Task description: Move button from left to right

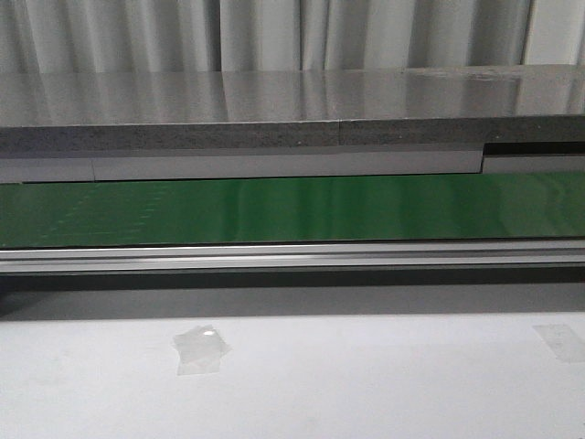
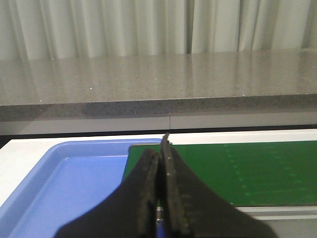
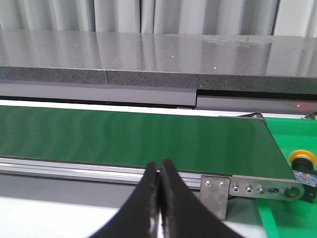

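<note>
Left arm moving, right arm still, both claws pressed together, holding nothing: left gripper (image 2: 162,148) over blue tray (image 2: 74,178), right gripper (image 3: 159,171) facing green conveyor belt (image 3: 133,136). Button (image 3: 303,166) lying beyond belt's end on green surface, unseen elsewhere. Advising: open jaws before approaching cap. Grey counter (image 1: 274,114), curtains behind.

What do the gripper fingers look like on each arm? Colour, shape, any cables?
Both match: left gripper and right gripper have matte black fingers that flare wide at the base and taper to thin tips, with finely ribbed inner edges. No cables, markings or arm links are in view.
</note>
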